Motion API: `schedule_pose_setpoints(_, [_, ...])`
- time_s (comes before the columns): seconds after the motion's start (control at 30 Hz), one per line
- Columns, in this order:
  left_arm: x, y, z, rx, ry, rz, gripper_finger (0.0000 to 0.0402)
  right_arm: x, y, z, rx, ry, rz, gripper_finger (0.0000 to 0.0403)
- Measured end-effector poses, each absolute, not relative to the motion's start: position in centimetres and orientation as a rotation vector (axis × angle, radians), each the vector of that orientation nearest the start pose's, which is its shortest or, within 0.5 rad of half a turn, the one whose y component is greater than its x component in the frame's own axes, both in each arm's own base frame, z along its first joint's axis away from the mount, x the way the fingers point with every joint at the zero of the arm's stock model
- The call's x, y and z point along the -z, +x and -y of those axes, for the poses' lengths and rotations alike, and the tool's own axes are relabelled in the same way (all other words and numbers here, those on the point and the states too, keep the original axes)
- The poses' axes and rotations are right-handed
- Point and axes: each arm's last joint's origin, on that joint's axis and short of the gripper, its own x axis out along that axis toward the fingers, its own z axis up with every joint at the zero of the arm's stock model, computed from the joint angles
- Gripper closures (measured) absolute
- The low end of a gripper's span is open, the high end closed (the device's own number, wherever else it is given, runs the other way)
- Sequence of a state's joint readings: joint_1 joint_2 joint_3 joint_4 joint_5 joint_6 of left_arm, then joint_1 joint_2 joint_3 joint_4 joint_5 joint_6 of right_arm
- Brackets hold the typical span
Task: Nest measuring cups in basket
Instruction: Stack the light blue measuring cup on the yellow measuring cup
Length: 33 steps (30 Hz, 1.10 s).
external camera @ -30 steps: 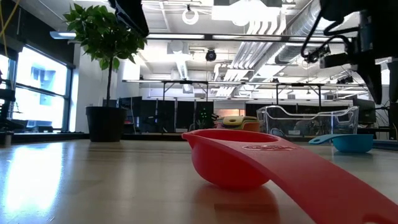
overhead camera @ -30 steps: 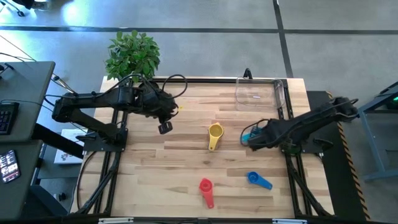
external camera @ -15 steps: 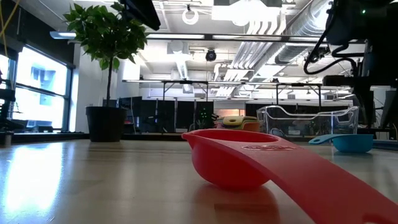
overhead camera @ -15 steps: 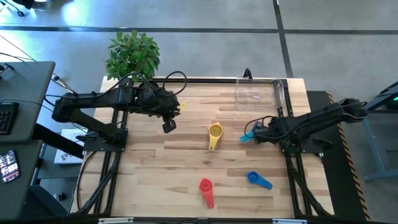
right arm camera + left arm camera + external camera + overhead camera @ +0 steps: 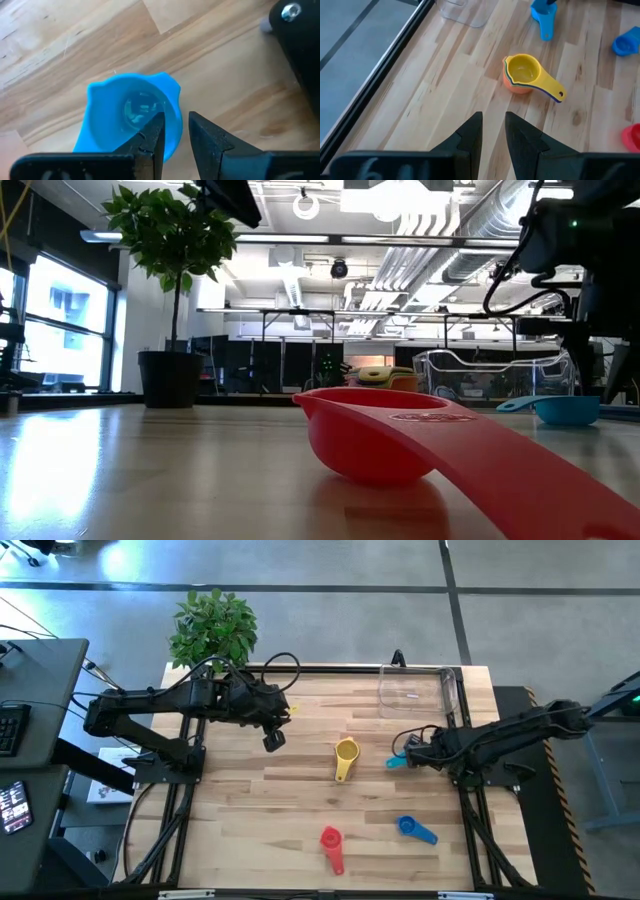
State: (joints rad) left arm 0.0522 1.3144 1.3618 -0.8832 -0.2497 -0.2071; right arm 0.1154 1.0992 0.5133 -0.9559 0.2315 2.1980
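Your right gripper [image 5: 172, 132] sits low over the light blue cup [image 5: 131, 115] near the table's [image 5: 300, 800] right side. Its fingers [image 5: 150, 137] are parted by a narrow gap straddling the cup's rim, one tip inside the bowl and the other outside; you cannot tell whether they already pinch the wall. In the high view that cup [image 5: 397, 759] lies just off the gripper [image 5: 412, 752], below the clear basket [image 5: 418, 688] at the far right corner.

Your left gripper [image 5: 493, 132] hangs above the bare wood left of centre, fingers slightly apart and holding nothing.

You have a yellow cup [image 5: 346, 753] at mid-table, nested over others whose orange and purple edges peek out. A red cup [image 5: 331, 841] and a blue cup [image 5: 411, 828] lie well apart near the front edge. A potted plant [image 5: 213, 627] stands at the far left corner.
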Motion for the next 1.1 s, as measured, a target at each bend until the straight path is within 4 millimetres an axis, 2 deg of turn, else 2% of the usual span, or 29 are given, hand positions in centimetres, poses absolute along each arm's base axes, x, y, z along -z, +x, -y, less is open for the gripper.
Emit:
schedule_pose_setpoints(0.13, [-35.9,25.8,-2.1,-0.369,-0.111,-0.800,0.0326,-15.7,13.9,-0.9,1.575,1.443,-0.691,0.0334])
schedule_pose_setpoints(0.33, [-36.0,26.0,-2.1,-0.369,-0.112,-0.785,0.0326,-15.7,13.7,-0.9,1.588,1.415,-0.711,0.0396])
schedule_pose_setpoints(0.47, [-36.0,25.9,-2.1,-0.369,-0.112,-0.786,0.0326,-15.7,13.7,-0.9,1.585,1.412,-0.714,0.0387])
schedule_pose_setpoints(0.67, [-36.0,25.9,-2.1,-0.369,-0.112,-0.787,0.0326,-16.1,14.0,-1.0,1.531,1.389,-0.755,0.0398])
schedule_pose_setpoints(0.87, [-36.0,25.9,-2.1,-0.368,-0.110,-0.788,0.0326,-18.2,15.3,-1.2,1.410,1.359,-0.778,0.0401])
schedule_pose_setpoints(1.1, [-36.0,25.9,-2.2,-0.372,-0.112,-0.787,0.0326,-22.1,17.4,-1.3,1.213,1.296,-0.750,0.0402])
